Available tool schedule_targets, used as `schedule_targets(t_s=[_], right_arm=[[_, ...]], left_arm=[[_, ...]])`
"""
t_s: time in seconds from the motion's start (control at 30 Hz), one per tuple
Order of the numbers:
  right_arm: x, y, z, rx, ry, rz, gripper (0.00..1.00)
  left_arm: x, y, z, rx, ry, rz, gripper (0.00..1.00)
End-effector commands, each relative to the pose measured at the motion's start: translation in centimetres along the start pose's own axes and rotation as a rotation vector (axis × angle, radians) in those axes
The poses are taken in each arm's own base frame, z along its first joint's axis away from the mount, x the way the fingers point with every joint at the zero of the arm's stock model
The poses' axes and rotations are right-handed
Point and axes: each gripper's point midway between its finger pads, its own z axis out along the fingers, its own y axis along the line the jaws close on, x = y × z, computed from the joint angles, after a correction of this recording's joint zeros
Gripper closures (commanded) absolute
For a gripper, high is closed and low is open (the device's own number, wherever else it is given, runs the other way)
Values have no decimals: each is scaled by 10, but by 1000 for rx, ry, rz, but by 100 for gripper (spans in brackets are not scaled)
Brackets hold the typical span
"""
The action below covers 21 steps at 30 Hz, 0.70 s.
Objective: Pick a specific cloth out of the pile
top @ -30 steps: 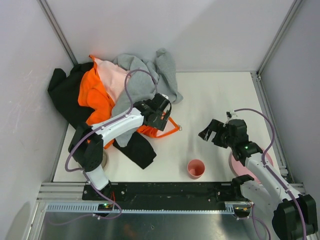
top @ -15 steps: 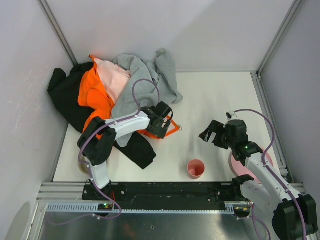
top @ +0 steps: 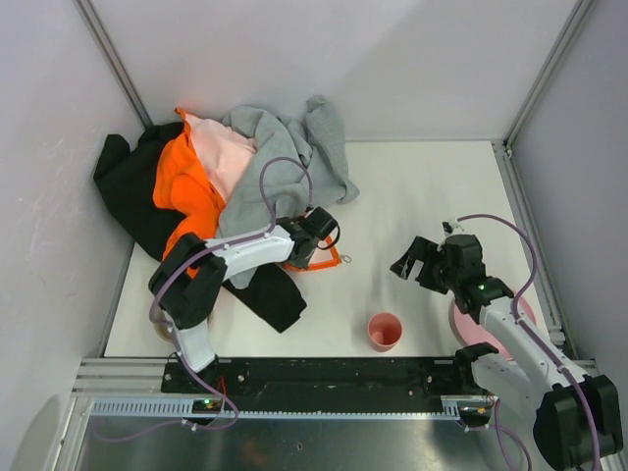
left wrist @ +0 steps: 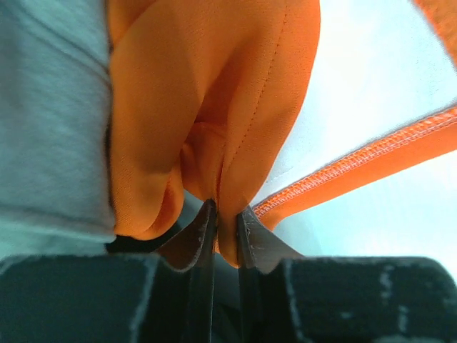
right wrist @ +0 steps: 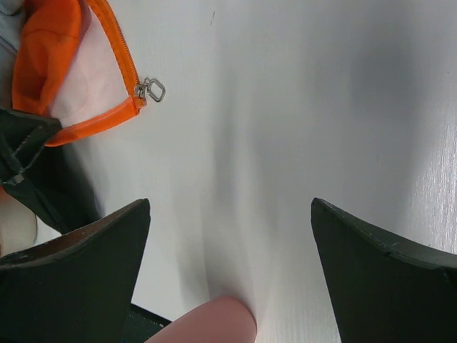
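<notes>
The left gripper [left wrist: 226,230] has just gone from wide open, poised at the pile's lower right edge, to pinched shut; the left wrist view shows a fold of the orange garment [left wrist: 214,121] caught between the two fingertips. In the top view that gripper [top: 312,238] sits low at centre frame, where the orange hem and its zipper strap [top: 332,261] trail onto the white table [top: 422,186].

Meaning for the task: the grasp is on orange fabric, not on black. The cloth to be picked is small, thin and black; the black piece [top: 267,290] lying at lower left of centre, below the left arm, looks the likeliest candidate, though whether it is separate from the larger black garment [top: 123,182] at far left cannot be told. Judgement: this pinch either clears the orange layer aside to expose the black, or it is a mis-grasp.

The pile [top: 235,172] fills the upper left of the frame: grey, pale pink, orange, black.

The right gripper [top: 416,261] hovers right of centre, jaws spread and empty, unchanged over the last second. Pink cup [top: 384,331] stands below centre; pink plate [top: 521,317] lies under the right arm.
</notes>
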Motion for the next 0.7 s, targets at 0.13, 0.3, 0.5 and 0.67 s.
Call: schedule_targets(t_s=[0.13,0.3,0.5,0.67], right_arm=[[-16,14,-1,-30,-32,-25,1],[-14,14,2,-27,-23,-26,1],[-12,15,4,-31,-14,-26,1],[-10,15,6,-32,-5,-30,1]], left_arm=[[-50,47,-66,-117,-237,-81,90],[-61,76,-89,-196,-281,-91,92],[-31,113,-69,-224,-166,-183,91],[-8,118,-52,-185,-90,-247,72]])
